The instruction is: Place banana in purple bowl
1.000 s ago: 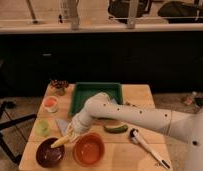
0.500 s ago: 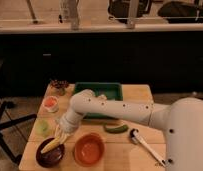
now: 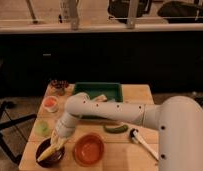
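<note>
Lowered since the earlier frame, the hand [image 3: 59,141] is seen closed around the small pale yellow banana [image 3: 51,151] inside the round dark purple bowl [image 3: 49,153]; only release remains.

Pale yellow banana [image 3: 51,151] sits right under the jaws of the off-white gripper [image 3: 58,140], inside the dark purple-maroon bowl [image 3: 49,153]. Just beside the jaws is the bright orange bowl [image 3: 89,149] (glossy red-orange inside). Past them: green tray [image 3: 98,93], dark green vegetable [image 3: 115,128], and a light green cup [image 3: 43,128], all on the light wood worktop [image 3: 140,95].
</note>
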Tool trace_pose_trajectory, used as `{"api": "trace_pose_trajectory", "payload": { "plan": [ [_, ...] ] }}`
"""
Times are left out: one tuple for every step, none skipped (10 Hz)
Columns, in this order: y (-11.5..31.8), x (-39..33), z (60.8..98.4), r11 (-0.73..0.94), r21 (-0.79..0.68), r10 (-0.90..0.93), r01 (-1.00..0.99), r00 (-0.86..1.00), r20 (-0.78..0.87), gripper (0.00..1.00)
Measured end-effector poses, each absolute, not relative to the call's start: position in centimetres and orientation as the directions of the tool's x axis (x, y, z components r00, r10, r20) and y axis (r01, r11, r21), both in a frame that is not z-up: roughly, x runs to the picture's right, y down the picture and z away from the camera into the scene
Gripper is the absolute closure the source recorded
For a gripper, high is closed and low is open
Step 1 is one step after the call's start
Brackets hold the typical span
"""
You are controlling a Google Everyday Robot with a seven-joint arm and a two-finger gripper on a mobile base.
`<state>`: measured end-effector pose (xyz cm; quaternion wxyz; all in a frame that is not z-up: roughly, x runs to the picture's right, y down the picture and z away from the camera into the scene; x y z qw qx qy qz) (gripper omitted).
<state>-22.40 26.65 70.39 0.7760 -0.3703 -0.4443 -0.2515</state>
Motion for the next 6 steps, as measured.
{"api": "trace_pose_trajectory", "payload": {
  "plan": [
    [27.10,-22.85,70.15,0.587,-0.344,-0.063,0.733,0.466,0.883,1.00],
    [27.23,-23.08,70.06,0.582,-0.341,-0.064,0.739,0.459,0.886,1.00],
    [27.20,-22.99,70.09,0.582,-0.342,-0.064,0.738,0.460,0.885,0.99],
    [27.16,-22.90,70.12,0.583,-0.343,-0.063,0.736,0.462,0.885,0.94],
    [27.16,-22.87,70.14,0.584,-0.343,-0.063,0.736,0.462,0.885,0.86],
    [27.18,-22.94,70.11,0.583,-0.342,-0.063,0.737,0.461,0.885,0.74]
  ]
}}
